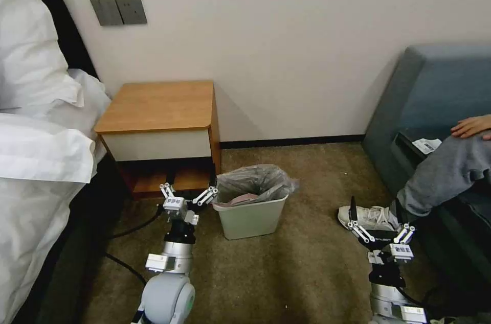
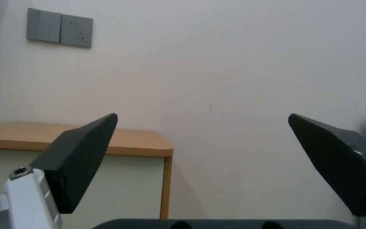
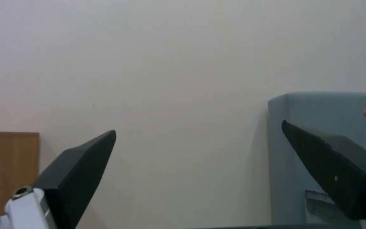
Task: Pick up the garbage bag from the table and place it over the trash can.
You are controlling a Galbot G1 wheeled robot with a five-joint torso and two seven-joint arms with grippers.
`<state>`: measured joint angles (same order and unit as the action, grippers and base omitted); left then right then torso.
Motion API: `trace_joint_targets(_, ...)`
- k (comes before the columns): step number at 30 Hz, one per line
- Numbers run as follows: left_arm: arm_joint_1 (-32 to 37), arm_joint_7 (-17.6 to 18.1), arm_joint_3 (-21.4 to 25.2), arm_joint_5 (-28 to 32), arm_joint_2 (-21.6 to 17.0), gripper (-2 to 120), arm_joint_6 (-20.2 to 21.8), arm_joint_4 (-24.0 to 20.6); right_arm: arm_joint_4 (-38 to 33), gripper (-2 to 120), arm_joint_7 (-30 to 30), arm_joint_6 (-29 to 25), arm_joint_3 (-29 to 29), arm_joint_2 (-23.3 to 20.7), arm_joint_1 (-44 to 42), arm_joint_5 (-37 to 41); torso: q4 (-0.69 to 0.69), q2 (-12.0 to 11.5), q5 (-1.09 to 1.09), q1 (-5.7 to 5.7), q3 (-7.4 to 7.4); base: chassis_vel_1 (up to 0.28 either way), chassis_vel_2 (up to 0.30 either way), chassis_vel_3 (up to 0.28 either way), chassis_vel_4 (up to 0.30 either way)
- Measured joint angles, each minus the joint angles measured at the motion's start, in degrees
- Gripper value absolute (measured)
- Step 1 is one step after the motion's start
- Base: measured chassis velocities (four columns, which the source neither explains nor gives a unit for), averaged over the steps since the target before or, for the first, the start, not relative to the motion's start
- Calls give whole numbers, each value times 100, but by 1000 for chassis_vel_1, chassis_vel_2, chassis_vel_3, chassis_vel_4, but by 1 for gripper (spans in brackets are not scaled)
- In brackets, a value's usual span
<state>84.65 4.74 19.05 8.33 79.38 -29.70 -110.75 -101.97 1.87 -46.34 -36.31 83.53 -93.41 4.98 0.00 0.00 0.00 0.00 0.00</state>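
Garbage bag point(image 1: 254, 182): thin, limp, slippery film, likely very light; draped in trash can point(image 1: 250, 216), right of table point(image 1: 158, 107). Best pinched at the rim band. Left gripper point(image 1: 188, 195) beside it, spread empty; right gripper point(image 1: 381, 229) spread, far right.

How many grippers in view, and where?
2. Left gripper, open, sits low between the table and the trash can. Right gripper, open, hangs over the carpet near the sofa.

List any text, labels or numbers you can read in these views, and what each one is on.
Nothing here can be read.
Left gripper: white label with dark marks, too small to read.
Right gripper: the same kind of label, also too small.
Paper slip on the sofa: dark print, blurred.
Wall switch plate: no lettering visible.
Trash can and garbage bag: no print visible.
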Motion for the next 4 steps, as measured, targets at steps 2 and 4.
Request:
trace_joint_targets(2, 1, 7, -2, -1, 0, 100, 6, -1, -6, 100, 3, 12, 2, 0, 1, -2, 0, 0, 0, 0, 0, 0, 0, 0, 0)
trace_joint_targets(4, 1, 8, -2, -1, 0, 100, 9, -1, -12, 100, 4, 17, 2, 0, 2, -3, 0, 0, 0, 0, 0, 0, 0, 0, 0)
